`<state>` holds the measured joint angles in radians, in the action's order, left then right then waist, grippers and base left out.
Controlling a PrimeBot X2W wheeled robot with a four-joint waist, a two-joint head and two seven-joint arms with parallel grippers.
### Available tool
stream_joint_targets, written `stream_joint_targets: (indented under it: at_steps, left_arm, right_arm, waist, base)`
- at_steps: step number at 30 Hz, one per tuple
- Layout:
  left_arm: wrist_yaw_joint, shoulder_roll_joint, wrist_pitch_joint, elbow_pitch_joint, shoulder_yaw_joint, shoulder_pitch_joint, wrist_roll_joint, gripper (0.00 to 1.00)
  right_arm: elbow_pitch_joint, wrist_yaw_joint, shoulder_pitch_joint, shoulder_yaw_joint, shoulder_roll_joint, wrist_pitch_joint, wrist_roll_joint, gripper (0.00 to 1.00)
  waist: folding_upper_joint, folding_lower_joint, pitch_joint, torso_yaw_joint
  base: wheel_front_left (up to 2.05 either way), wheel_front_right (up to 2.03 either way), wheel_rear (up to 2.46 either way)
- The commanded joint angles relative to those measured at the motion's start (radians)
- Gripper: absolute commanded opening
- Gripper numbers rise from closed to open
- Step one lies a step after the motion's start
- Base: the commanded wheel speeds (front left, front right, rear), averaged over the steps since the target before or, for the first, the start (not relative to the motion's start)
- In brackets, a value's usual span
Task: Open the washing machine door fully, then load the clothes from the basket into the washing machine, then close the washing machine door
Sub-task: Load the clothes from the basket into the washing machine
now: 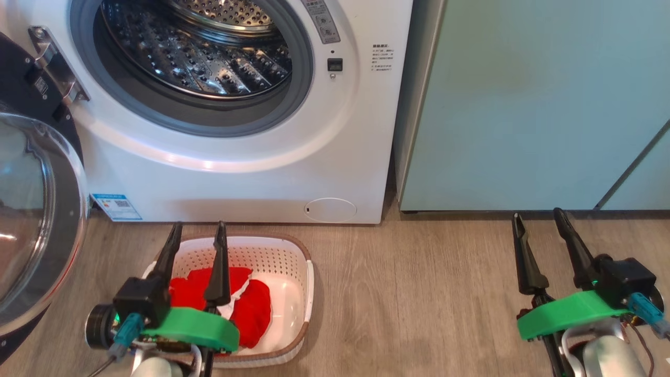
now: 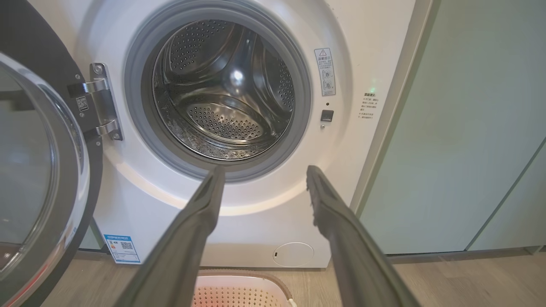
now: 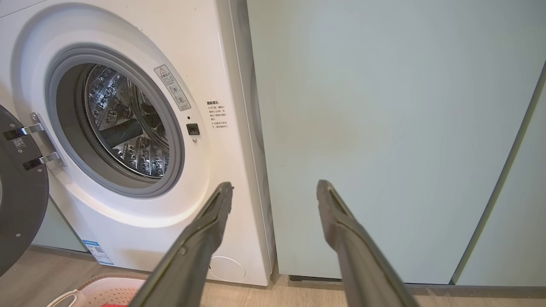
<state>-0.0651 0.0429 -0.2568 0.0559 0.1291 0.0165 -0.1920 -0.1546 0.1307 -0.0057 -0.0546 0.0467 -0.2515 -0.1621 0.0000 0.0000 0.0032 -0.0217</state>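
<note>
The white washing machine (image 1: pixel 235 173) faces me with its steel drum exposed. Its door (image 1: pixel 36 220) hangs swung out to the left on its hinge, also seen in the left wrist view as the door (image 2: pixel 38 179) and in the right wrist view as the door (image 3: pixel 17 196). On the floor in front stands the white basket (image 1: pixel 293 272) holding the red and white clothes (image 1: pixel 251 309). My left gripper (image 1: pixel 199 233) hovers open above the basket with nothing between its fingers. My right gripper (image 1: pixel 539 220) stands open and empty over bare floor to the right.
Pale teal cabinets (image 1: pixel 534 104) stand right of the machine, tight against its side. Wood floor (image 1: pixel 408 293) stretches between the basket and my right gripper. The open door takes up the space at the left.
</note>
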Motion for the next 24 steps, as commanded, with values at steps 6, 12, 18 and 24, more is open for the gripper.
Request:
stream_joint_targets:
  at_steps: [6, 12, 18, 24]
  left_arm:
    - [-0.006, 0.007, -0.005, 0.027, -0.031, -0.048, 0.039, 1.00]
    - [0.005, 0.007, -0.005, 0.134, -0.046, -0.106, 0.075, 1.00]
    - [0.022, 0.030, -0.005, 0.309, -0.053, -0.212, 0.136, 1.00]
    - [0.042, 0.059, -0.005, 0.513, -0.059, -0.330, 0.145, 1.00]
  right_arm:
    - [0.045, 0.000, -0.025, 0.029, 0.004, -0.010, -0.001, 1.00]
    - [0.054, 0.000, -0.058, 0.057, 0.004, -0.010, 0.006, 1.00]
    - [0.070, 0.000, -0.105, 0.076, 0.004, -0.010, 0.014, 1.00]
    - [0.077, 0.000, -0.138, 0.091, 0.004, -0.010, 0.021, 1.00]
  waist:
    - [0.0000, 0.0000, 0.066, 0.003]
    - [0.0000, 0.0000, 0.199, -0.005]
    - [0.0000, 0.0000, 0.347, -0.023]
    - [0.0000, 0.0000, 0.452, -0.039]
  base:
    - [0.00, 0.00, 0.00]
    - [0.00, 0.00, 0.00]
    - [0.00, 0.00, 0.00]
    - [0.00, 0.00, 0.00]
